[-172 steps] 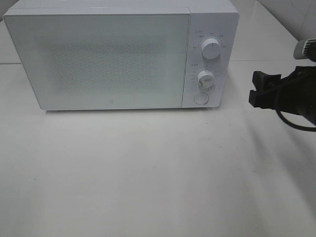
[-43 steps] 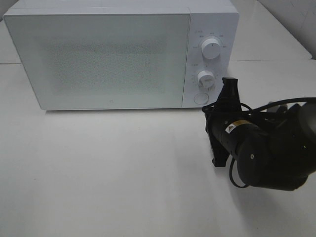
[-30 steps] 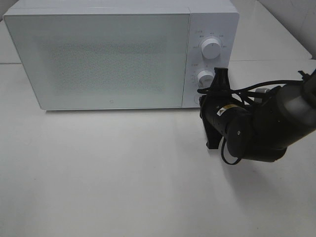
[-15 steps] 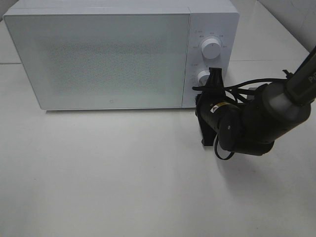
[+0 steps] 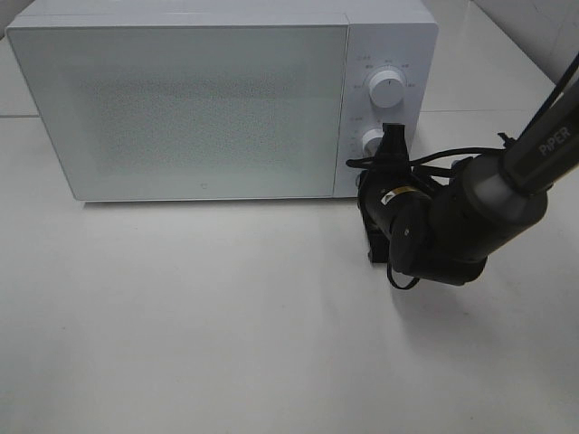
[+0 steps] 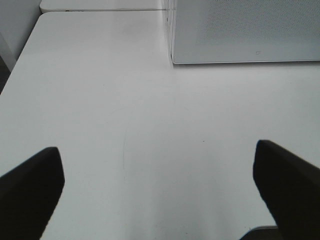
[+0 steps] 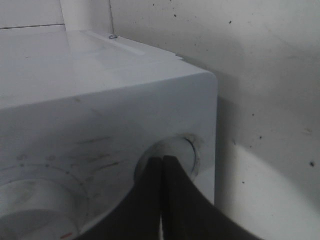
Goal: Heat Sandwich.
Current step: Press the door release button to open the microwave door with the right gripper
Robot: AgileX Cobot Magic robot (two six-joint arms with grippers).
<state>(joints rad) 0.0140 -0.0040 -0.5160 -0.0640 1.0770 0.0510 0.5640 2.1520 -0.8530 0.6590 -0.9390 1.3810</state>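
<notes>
- Microwave (image 5: 181,108) stands far on the surface (image 5: 226,344), door shut; I cannot tell where the sandwich is or which way it points.
- My right jaws are pressed together and empty, fingertips (image 7: 150,180) at the microwave's round button (image 7: 192,149).
- My left jaws are spread wide, holding nothing, above the surface at near left.

Noted smooth white satin casing on microwave (image 5: 222,99), possibly painted metal. Saw fine dotted mesh behind glossy door panel (image 5: 181,113). Logged upper knob (image 5: 387,89) as white, plastic-looking. Recorded desk (image 5: 226,325) as smooth, white, faintly sheened. Found right tool (image 7: 162,160) matt black.
</notes>
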